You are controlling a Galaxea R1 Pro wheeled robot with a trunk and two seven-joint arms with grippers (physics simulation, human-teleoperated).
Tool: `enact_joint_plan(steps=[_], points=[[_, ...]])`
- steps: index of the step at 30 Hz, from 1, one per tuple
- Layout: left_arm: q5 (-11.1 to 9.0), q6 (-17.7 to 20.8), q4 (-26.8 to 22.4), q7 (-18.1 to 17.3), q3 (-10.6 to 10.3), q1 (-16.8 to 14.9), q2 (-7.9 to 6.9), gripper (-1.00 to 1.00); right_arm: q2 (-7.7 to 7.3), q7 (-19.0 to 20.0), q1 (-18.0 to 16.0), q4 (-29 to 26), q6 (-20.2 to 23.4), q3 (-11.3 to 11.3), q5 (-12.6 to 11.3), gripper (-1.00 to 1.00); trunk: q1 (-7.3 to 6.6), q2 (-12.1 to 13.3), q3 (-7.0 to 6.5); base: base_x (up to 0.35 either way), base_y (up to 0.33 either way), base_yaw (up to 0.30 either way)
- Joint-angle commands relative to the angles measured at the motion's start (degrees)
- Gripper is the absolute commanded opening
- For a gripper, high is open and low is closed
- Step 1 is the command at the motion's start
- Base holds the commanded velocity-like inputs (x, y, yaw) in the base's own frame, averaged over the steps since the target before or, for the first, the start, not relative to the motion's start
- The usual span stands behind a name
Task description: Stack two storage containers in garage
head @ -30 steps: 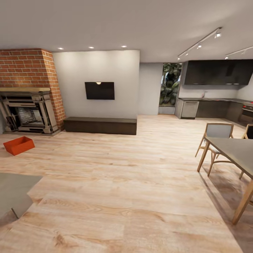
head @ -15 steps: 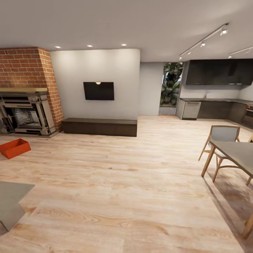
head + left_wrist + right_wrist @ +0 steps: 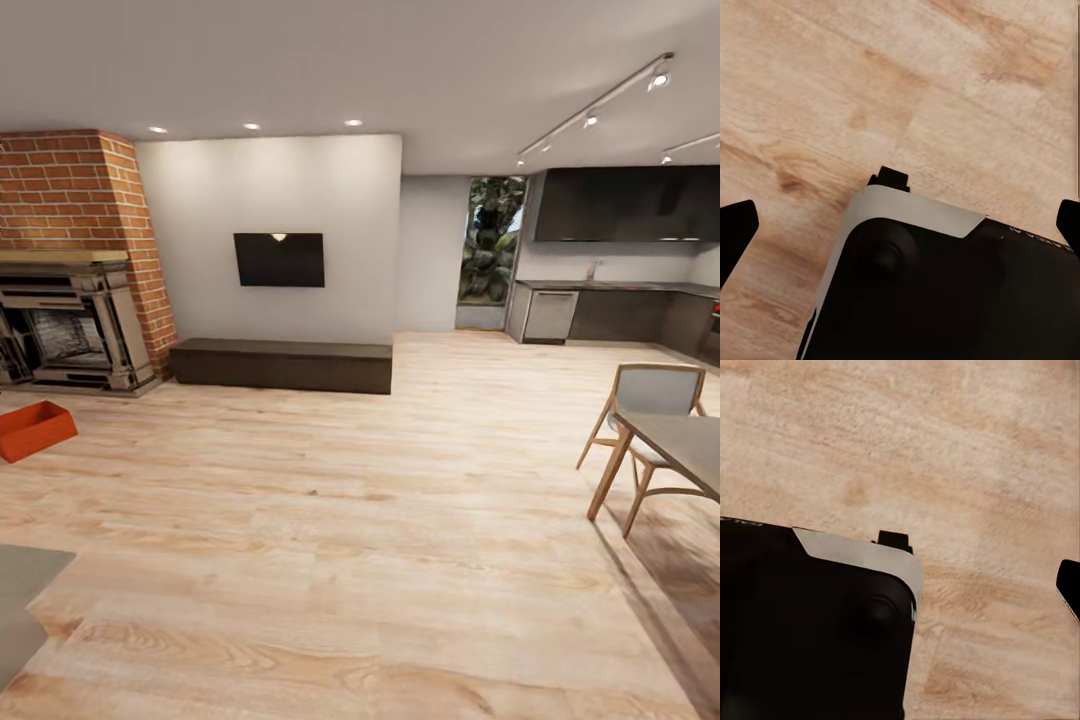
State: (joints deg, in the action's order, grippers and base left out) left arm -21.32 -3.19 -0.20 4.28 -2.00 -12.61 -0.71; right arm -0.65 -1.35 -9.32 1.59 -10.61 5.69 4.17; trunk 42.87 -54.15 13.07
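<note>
Both wrist views look down on light wood planks over the robot's dark base; the left gripper (image 3: 900,225) is spread wide and empty, while the right gripper's (image 3: 1067,585) state I cannot tell. One orange-red storage container (image 3: 33,431) sits on the planks far ahead and well to the left-arm side, before the brick fireplace (image 3: 75,330). The left arm looks the nearer one.

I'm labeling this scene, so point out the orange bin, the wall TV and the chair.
orange bin (image 3: 35,430): head view, on its front wall.
wall TV (image 3: 279,260): head view, middle of the screen.
chair (image 3: 655,391): head view, on its backrest.

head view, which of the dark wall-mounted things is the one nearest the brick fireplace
The black TV on the white wall, just right of the brick fireplace and above the low dark bench. The dark kitchen cabinets hang far off at the right.
</note>
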Motion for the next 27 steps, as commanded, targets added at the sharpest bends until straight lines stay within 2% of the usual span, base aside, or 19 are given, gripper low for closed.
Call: enact_joint_plan(steps=[1,19,27], points=[[-0.34,-0.15,0.03,0.12,-0.23,-0.04,0.01,1.00,0.02,-0.14,-0.08,0.17,-0.29,0.22,0.41,1.00,0.04,-0.04,0.07,0.324,0.000,0.157],[-0.39,-0.15,0.03,0.12,-0.26,-0.04,0.01,1.00,-0.08,-0.14,-0.08,0.17,-0.29,0.20,0.40,1.00,0.04,-0.04,0.07,0.324,0.000,0.255],[-0.39,-0.15,0.03,0.12,-0.20,-0.04,0.01,1.00,-0.35,-0.08,-0.08,0.17,-0.29,0.30,0.37,1.00,0.04,-0.04,0.07,0.324,0.000,0.060]])
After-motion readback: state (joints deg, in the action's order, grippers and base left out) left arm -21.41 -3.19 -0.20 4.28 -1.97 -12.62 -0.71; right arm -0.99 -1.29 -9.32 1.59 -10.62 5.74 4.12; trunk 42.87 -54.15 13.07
